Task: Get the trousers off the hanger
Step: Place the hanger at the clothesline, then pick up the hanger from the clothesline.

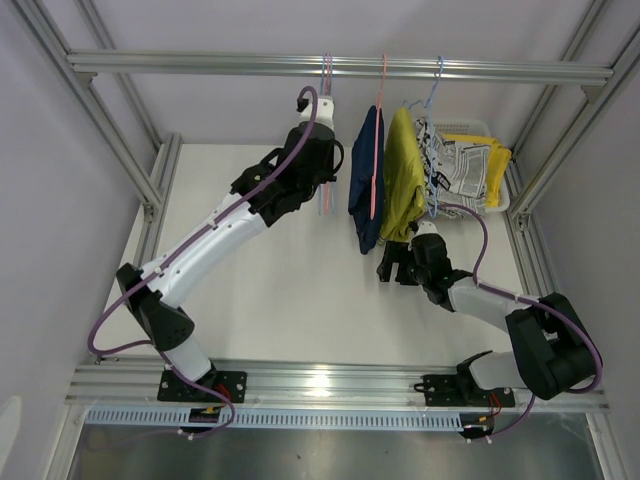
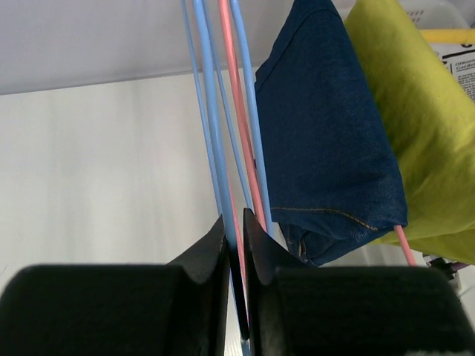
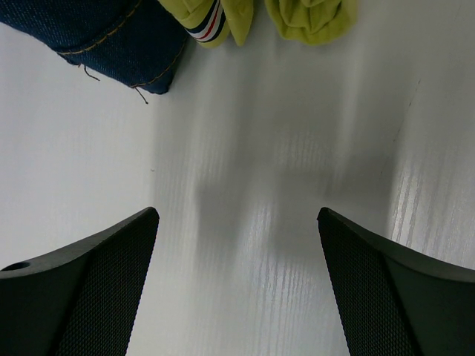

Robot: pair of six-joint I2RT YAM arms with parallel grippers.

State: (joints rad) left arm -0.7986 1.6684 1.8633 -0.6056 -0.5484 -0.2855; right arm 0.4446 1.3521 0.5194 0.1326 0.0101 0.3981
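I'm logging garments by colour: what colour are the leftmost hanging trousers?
The leftmost trousers are dark navy blue, best seen in the left wrist view.

Bright overhead light, soft shadows

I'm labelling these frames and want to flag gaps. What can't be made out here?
- Left gripper: in the left wrist view, the hanger wires run between nearly closed fingers; whether pinched or only straddled is unclear.
- Navy trousers: the top is cut off by the left wrist view's edge, so their seat on the hanger is unseen.
- Black-and-white print garment: in the top view it is partly hidden behind the mustard-olive trousers, and its print is too small to read.
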